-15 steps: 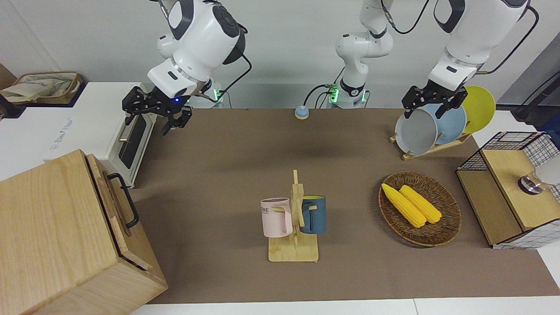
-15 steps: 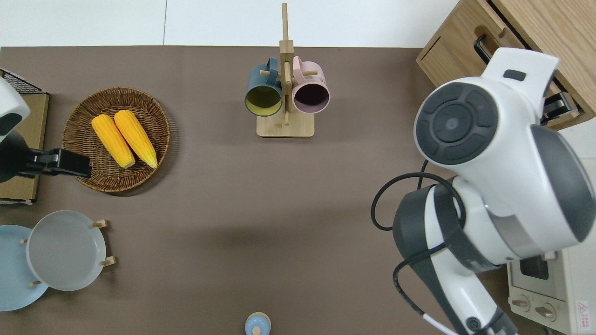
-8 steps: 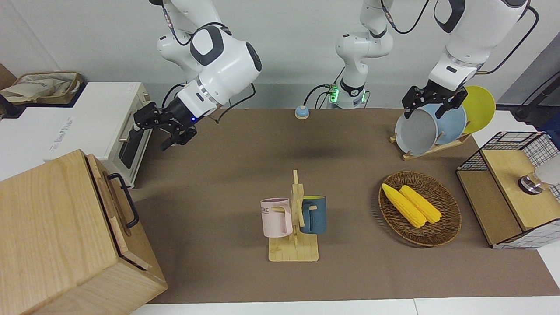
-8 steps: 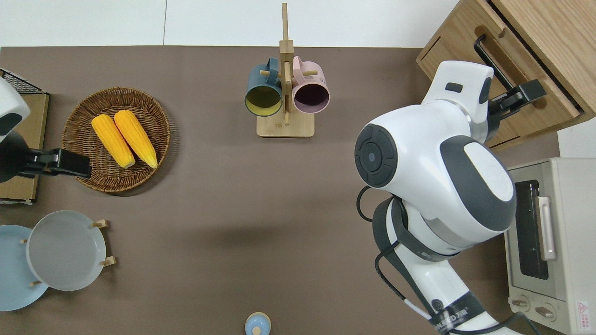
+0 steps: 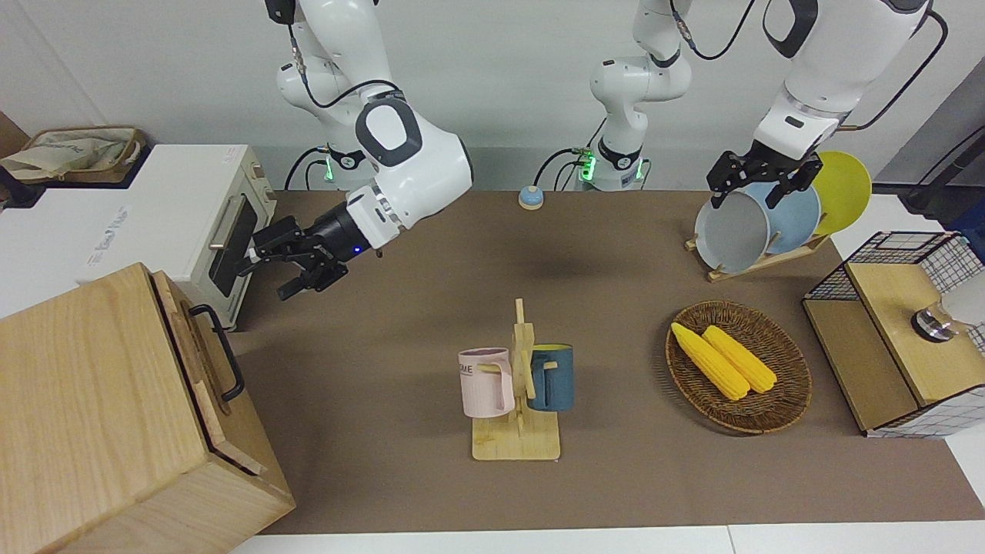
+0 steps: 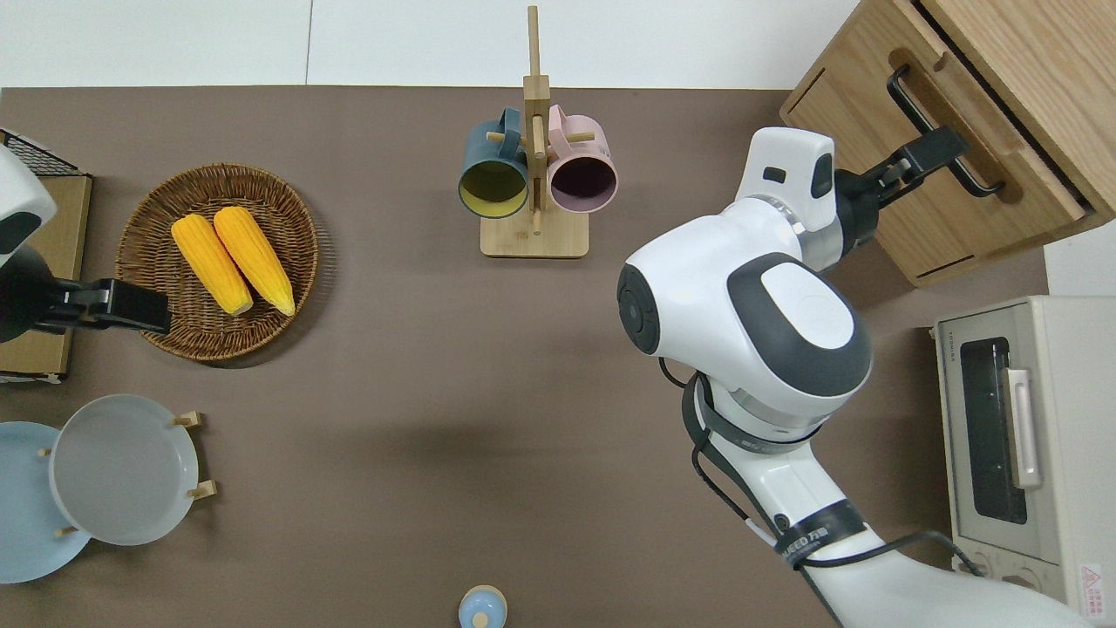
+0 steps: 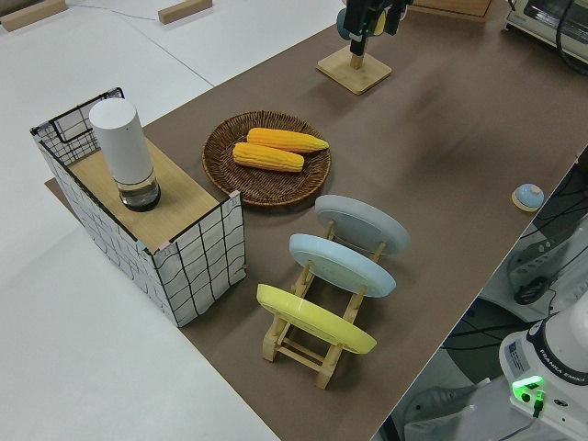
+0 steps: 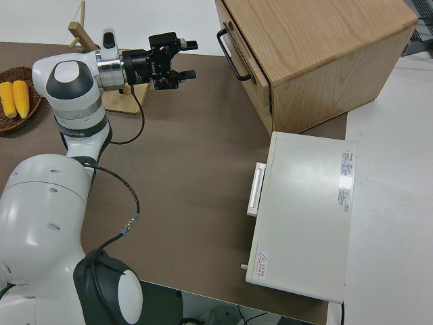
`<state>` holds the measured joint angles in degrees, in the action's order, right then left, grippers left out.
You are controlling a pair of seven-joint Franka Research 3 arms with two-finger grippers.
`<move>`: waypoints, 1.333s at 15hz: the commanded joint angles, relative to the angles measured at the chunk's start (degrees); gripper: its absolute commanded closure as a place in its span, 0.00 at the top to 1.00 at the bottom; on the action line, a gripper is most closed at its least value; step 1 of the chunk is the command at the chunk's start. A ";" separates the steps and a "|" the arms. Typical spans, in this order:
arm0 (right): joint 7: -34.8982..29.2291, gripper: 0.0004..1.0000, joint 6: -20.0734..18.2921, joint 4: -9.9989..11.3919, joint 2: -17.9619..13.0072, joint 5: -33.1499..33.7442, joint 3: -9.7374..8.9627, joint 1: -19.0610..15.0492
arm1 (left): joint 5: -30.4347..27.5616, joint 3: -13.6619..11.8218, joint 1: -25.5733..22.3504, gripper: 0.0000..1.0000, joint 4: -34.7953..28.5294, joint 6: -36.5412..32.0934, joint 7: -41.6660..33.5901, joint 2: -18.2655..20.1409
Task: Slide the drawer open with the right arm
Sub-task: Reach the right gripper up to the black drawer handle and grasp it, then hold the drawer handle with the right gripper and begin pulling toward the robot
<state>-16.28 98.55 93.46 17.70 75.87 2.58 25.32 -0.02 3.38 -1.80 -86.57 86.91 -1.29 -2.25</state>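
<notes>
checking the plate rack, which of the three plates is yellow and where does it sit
The yellow plate is the end one in the rack, farthest from the table's middle. The blue plate sits in the middle, and the grey plate is nearest the table's middle.

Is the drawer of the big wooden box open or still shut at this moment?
Shut. The drawer front sits flush with the wooden box, and the right gripper, fingers spread, has not reached the handle.

open table [image 5: 369,323] before drawer handle [image 5: 218,350], toaster oven [image 5: 231,246] beside
</notes>
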 commanded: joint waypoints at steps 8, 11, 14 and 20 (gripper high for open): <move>-10.26 0.98 1.99 0.67 6.64 16.14 -0.04 -1.15 | 0.98 0.40 -0.31 0.99 1.49 -1.13 -0.56 -0.65; -10.70 0.98 5.59 1.19 6.64 18.25 -0.04 -3.69 | 0.98 0.40 -0.31 0.99 1.49 -1.13 -0.56 -0.65; -12.46 0.98 6.48 1.72 7.43 20.54 -0.04 -4.75 | 0.98 0.40 -0.31 0.99 1.49 -1.13 -0.56 -0.65; -15.18 0.98 9.55 3.04 8.14 24.66 -0.04 -7.65 | 0.98 0.40 -0.31 0.99 1.40 -1.13 -0.56 -0.65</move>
<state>-28.17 105.12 94.85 25.98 96.13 3.00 20.03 -0.02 3.38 -1.80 -86.57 86.91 -1.29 -2.25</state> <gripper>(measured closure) 0.022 0.004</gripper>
